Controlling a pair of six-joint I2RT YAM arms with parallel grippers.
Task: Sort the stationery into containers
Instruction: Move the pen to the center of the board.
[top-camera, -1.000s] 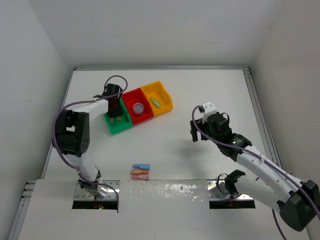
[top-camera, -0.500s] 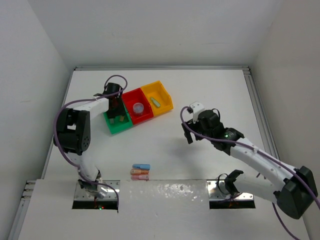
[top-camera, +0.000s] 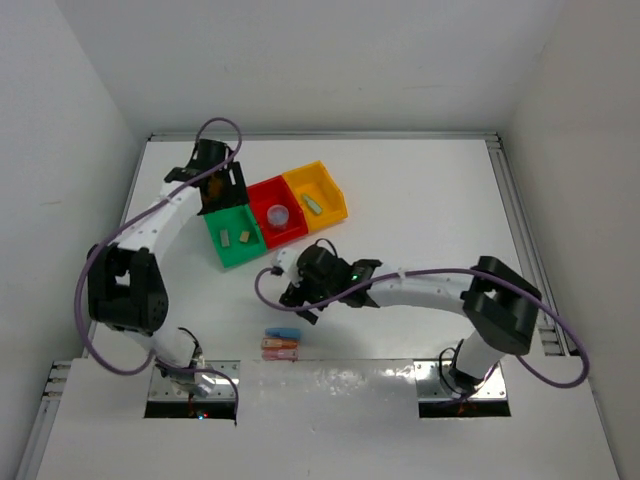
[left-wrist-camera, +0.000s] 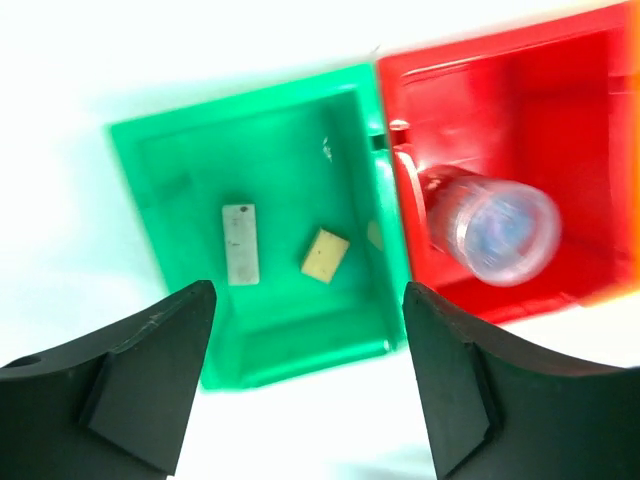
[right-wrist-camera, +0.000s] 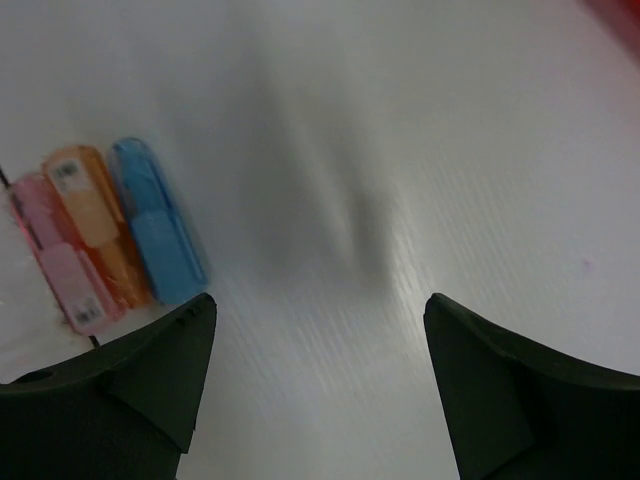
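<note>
We are hovering our right hand (top-camera: 298, 300), released and empty, over the worktop (top-camera: 420, 200); the pastel sticks (top-camera: 281, 343) are lying at its 7 o'clock, long axes running 3 to 9, far from our left hand (left-wrist-camera: 305, 300), which is gaping empty above the green bin (left-wrist-camera: 160, 150)

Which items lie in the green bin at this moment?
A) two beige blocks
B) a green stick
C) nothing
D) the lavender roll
A: the left wrist view shows two beige blocks on the floor of the green bin, while the roll lies in the red bin.
</note>
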